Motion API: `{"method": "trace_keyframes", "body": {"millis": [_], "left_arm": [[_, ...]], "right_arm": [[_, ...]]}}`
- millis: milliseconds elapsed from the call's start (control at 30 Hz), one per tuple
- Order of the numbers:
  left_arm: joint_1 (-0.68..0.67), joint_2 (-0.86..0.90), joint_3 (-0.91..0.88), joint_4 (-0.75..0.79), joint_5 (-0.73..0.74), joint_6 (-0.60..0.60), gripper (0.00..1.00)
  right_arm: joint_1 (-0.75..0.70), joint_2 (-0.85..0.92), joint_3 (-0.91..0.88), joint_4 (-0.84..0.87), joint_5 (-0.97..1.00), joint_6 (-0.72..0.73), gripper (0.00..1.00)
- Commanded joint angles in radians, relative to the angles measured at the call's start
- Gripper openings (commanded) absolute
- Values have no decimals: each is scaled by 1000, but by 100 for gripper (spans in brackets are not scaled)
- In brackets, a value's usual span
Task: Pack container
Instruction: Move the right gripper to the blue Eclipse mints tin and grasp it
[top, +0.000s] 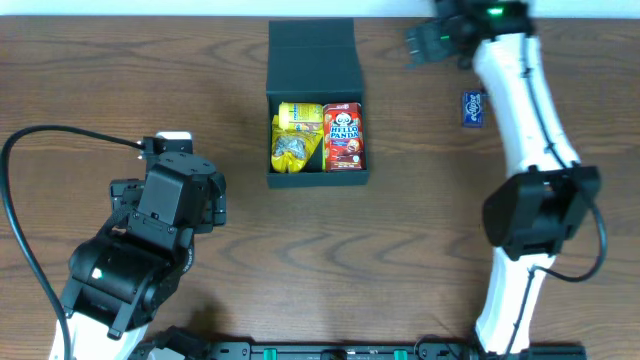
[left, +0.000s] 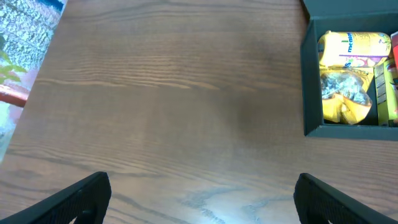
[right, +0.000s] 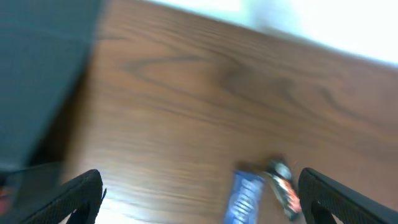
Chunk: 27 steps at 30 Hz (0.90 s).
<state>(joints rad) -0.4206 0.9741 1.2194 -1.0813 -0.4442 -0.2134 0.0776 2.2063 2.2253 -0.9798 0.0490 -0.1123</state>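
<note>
Container (top: 318, 179) sits upper-centre on the surface (top: 120, 70), lid (top: 312, 45) flapped back away from the robot, so the mouth is open from above. Already inside are yellow packets (top: 295, 135) on the left and a red Hello Panda box (top: 343, 135) on the right, side by side and covering most of the floor. One blue packet (top: 473, 107) lies loose on the surface, right of the container and apart from it. Right gripper (right: 200, 176) is released, fingers spread wide, nothing between them. Its camera shows the blue packet just ahead and the dark lid at frame left, all blurred. My read: it's lining up to pick that packet, one of two loose items I can see. Left gripper (left: 202, 180) is also released and empty, low-left and well apart from the container, probably to stay out of the way. Risk: little free room in the box, so the packet may have to go on top.
</note>
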Motion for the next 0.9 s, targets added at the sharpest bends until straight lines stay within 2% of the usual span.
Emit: {"method": "trace_keyframes", "body": {"millis": [0, 200, 367, 467, 867], "left_arm": [[2, -1, 6, -4, 0, -11, 95], [2, -1, 6, -4, 0, -11, 95], [2, -1, 6, -4, 0, -11, 95], [2, -1, 6, -4, 0, -11, 95], [2, -1, 6, -4, 0, -11, 95]], "right_arm": [[-57, 25, -41, -4, -20, 127, 99], [-101, 38, -174, 65, -27, 168, 99], [-101, 39, -312, 192, 5, 175, 96], [-103, 39, -391, 271, 33, 232, 96], [-111, 44, -541, 394, 30, 294, 88]]}}
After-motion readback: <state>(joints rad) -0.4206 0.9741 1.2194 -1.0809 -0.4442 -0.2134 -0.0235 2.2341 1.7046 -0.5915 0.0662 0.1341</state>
